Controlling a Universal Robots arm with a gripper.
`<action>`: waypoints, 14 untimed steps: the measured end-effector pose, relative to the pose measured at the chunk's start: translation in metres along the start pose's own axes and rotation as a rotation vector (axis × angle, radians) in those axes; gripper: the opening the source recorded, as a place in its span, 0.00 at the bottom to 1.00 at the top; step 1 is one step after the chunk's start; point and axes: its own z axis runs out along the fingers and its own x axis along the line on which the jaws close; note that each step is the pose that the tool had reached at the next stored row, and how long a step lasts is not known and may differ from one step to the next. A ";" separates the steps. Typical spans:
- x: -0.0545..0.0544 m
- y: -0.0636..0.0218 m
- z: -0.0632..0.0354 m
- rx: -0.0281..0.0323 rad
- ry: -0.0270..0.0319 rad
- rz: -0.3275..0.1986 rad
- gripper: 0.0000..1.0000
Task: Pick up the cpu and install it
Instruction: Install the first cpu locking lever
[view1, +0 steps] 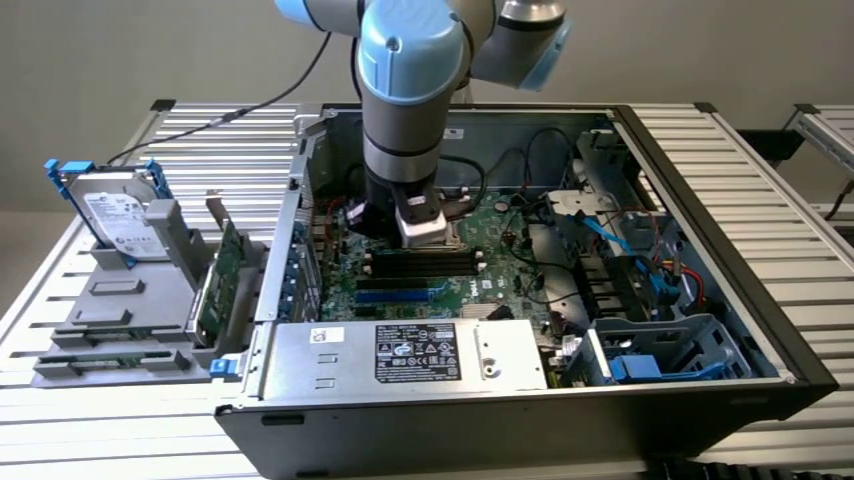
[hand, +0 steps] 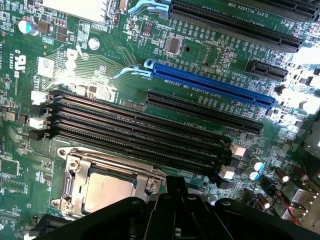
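An open computer case (view1: 534, 250) lies on a slatted metal worktop (view1: 774, 190). The robot arm (view1: 407, 90) reaches down into it, its tool (view1: 424, 232) low over the green motherboard (hand: 100, 65) and closed on nothing. In the wrist view, the cpu (hand: 106, 192) sits in its metal-framed socket (hand: 75, 165), beside the long black memory slots (hand: 140, 132). At nine o'clock of the case, a hard drive (view1: 118, 215) stands in a grey holder.

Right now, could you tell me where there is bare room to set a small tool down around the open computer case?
The ribbed table is bare on the exterior view's right of the computer case. On the exterior view's left, the hard drive and grey holder crowd it. Inside, the arm stands over the motherboard.
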 end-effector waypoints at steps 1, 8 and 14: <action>0.000 0.0002 0.0007 0.0004 0.0002 0.000 0.11; 0.000 0.0010 0.0044 0.0057 0.0016 0.000 0.11; 0.000 0.0009 0.0056 0.0080 0.0021 -0.001 0.11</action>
